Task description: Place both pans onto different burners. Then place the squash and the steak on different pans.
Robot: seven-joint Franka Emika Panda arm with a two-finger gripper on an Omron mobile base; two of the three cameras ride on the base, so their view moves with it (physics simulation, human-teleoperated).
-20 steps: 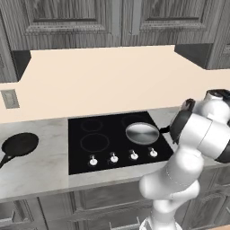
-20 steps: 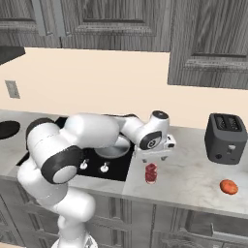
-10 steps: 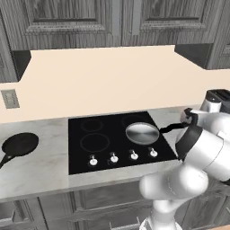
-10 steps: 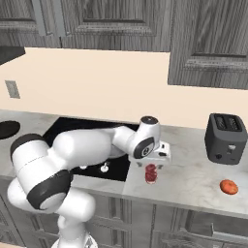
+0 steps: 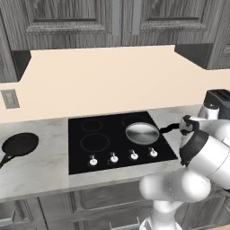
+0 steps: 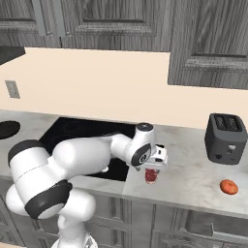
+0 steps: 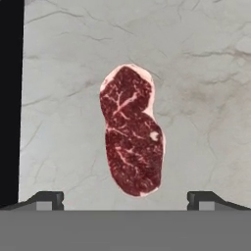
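The steak (image 7: pixel 131 132) lies flat on the marble surface (image 7: pixel 206 73) just beside the cooktop (image 5: pixel 117 139), under the wide-open claw (image 7: pixel 125 200). A clean pickup likely calls for a straight descent, fingers closing across its narrow width.

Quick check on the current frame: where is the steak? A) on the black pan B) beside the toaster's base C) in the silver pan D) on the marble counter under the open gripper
D: the steak lies flat on the marble counter right of the cooktop, directly beneath the gripper, whose jaws stand wide apart and hold nothing.
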